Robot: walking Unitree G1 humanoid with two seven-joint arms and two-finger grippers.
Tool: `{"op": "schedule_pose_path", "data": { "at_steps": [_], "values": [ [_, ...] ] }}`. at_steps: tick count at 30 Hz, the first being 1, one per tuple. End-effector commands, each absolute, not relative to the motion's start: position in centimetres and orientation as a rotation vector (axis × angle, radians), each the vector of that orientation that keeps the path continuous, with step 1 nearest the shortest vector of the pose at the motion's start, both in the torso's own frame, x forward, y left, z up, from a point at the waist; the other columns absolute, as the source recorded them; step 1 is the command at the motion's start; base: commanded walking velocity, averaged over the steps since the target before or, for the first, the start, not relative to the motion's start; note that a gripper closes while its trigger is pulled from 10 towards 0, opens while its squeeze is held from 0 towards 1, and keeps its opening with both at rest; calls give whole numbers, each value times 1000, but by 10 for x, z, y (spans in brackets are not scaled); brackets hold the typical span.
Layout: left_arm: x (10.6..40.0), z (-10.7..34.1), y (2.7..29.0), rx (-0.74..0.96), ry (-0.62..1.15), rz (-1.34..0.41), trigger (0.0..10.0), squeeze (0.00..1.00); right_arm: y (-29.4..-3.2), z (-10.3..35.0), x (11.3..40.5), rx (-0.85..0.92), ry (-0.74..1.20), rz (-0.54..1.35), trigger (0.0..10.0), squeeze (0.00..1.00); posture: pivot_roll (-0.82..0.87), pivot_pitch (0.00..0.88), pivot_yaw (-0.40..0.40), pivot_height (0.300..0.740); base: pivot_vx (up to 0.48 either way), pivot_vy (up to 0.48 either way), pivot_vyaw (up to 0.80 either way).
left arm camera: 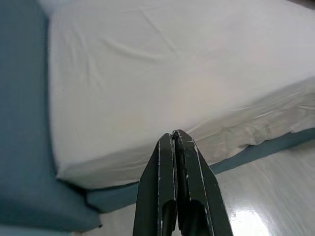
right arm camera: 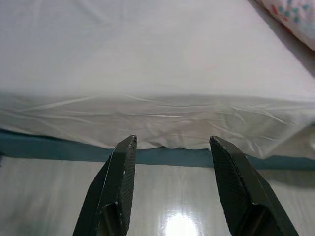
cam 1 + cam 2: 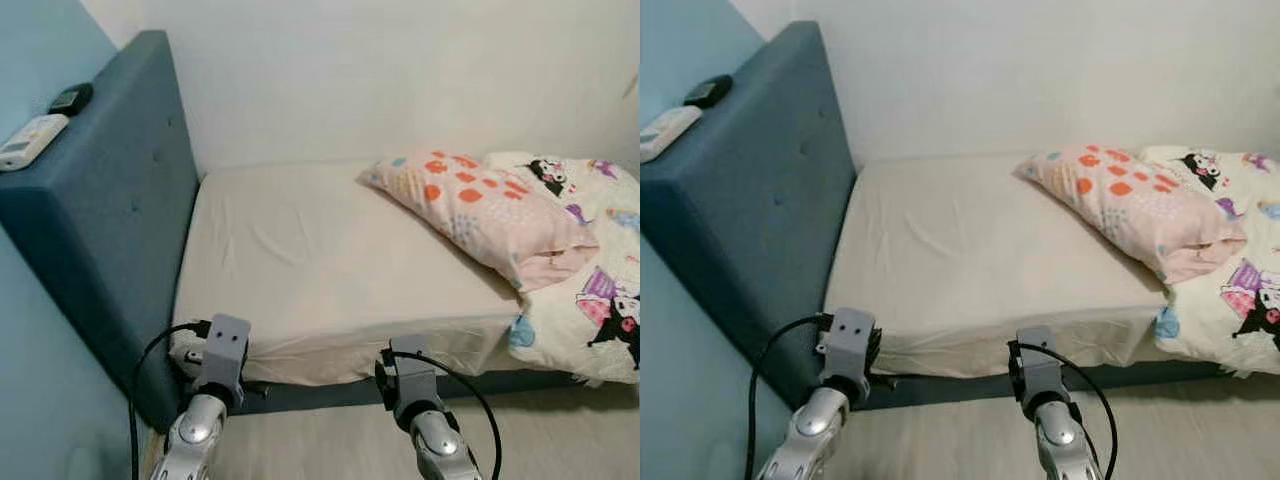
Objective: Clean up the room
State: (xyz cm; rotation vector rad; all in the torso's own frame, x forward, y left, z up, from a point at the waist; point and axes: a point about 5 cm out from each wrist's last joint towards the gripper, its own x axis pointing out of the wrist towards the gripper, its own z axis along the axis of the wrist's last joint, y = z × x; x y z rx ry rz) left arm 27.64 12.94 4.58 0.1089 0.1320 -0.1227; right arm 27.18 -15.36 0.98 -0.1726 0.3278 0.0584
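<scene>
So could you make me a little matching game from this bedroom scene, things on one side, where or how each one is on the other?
Things:
1. pillow
2. white remote
3. left gripper
4. right gripper

Place or state:
A. lying on top of the blue headboard
B. fingers pressed together, above the mattress corner by the headboard
C. propped on the cartoon-print blanket at the far right of the bed
D. fingers spread apart, facing the side of the mattress

Pairs: 1-C, 2-A, 3-B, 4-D
</scene>
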Motion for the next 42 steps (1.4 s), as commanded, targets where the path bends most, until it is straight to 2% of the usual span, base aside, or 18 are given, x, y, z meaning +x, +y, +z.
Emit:
{"op": "schedule_pose_path", "data": {
  "at_steps": [1,34,42],
  "values": [
    [274,44,128,97,141,-126,10000,0,-154,7,270,-175,346,58,10000,0,21,74,-45,740,379,0,0],
    [274,46,131,91,143,-114,10000,0,-154,8,273,-173,352,59,10000,0,24,90,-50,740,354,0,0],
    [273,45,132,102,148,-111,10000,0,-152,10,276,-173,352,68,10000,0,30,103,-55,740,179,0,0]
  ]
}}
